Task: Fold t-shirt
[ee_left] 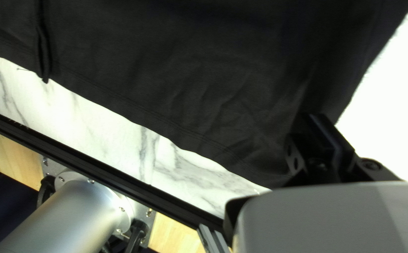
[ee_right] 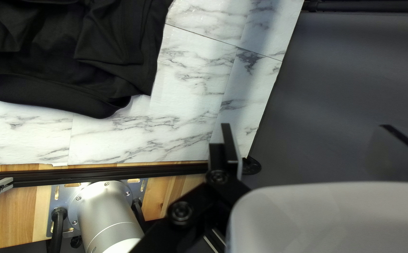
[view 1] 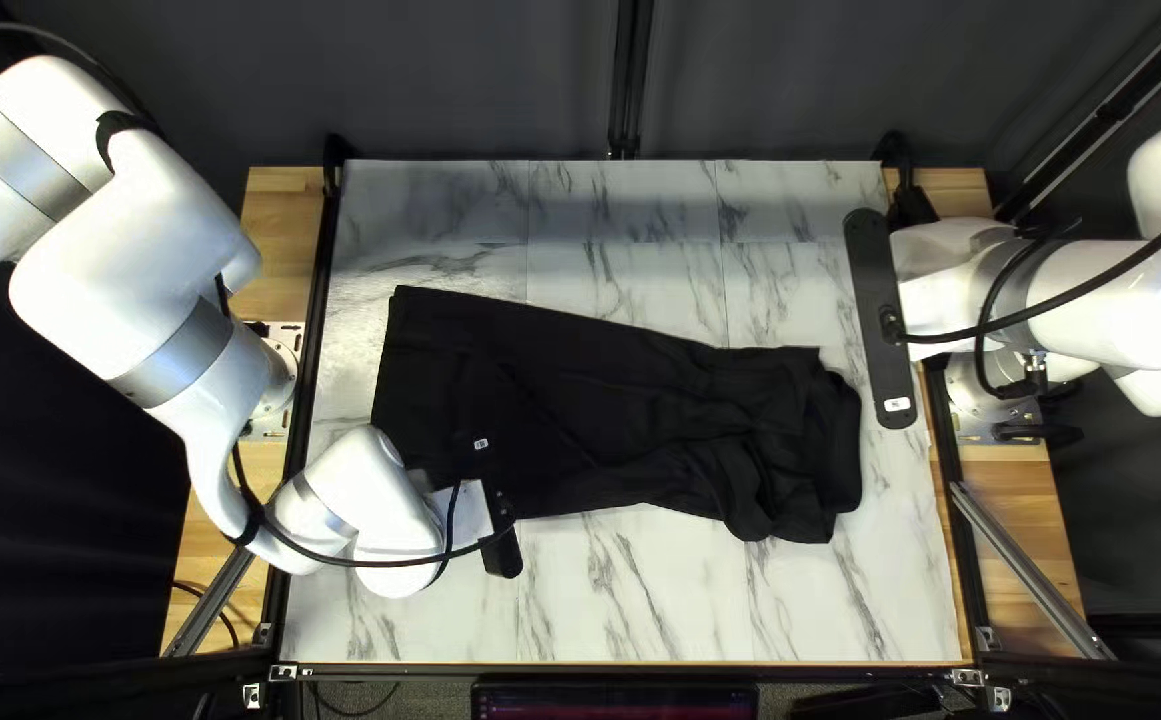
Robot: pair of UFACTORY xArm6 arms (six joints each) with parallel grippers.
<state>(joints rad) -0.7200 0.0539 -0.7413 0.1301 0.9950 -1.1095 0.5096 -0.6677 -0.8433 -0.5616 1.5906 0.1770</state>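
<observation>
The black left gripper [view 1: 470,511] seemed to pinch the crumpled black cloth t-shirt [view 1: 607,414]; the black right gripper [view 1: 882,320] was wide open.

Top left view: high over near edge, slanting down across the table [view 1: 647,600] to the dark curtain [view 1: 474,80]; widest. Left wrist view: close above the black t-shirt [view 1: 540,387], takes in left arm's base [ee_left: 77,211]; shares hem end with top left. Right wrist view: looks down, farther off, at opposite end, also in top left; right arm's base [ee_right: 105,211] included.
</observation>
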